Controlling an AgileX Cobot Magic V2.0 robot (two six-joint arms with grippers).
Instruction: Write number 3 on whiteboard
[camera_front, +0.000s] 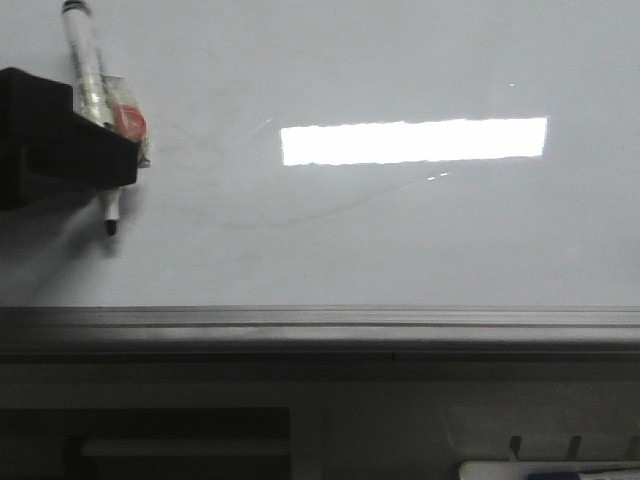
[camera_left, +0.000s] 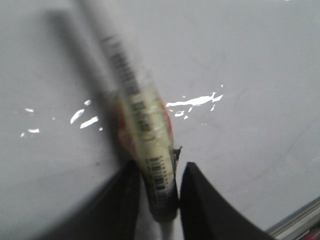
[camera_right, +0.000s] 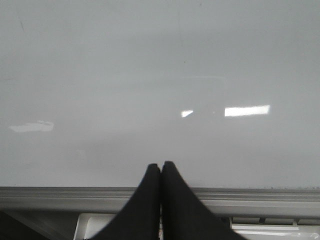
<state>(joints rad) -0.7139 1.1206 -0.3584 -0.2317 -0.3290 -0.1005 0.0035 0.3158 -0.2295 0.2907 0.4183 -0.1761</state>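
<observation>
The left gripper is closed around a marker pen, gripping it on the labelled part of the barrel; the wrist view shows the two black fingers pinching the pen from either side. In the front view the pen hangs with its black tip pointing down toward the near edge, at the far left of the whiteboard. Whether the tip is touching the surface or only just off it cannot be told from these pictures.

No number 3 is visible anywhere on the board: only a bright rectangular light reflection and a faint grey curved smear (old erasing marks, most likely). So the writing appears not yet begun, and the step in hand looks like bringing the pen to its starting point.

The right gripper has its fingers pressed together with nothing between them, sitting over the grey rail at the near edge of the board, apart from the work.

The next move likely calls for pressing the tip gently onto the board, then drawing the upper curve of the numeral while keeping contact steady.
</observation>
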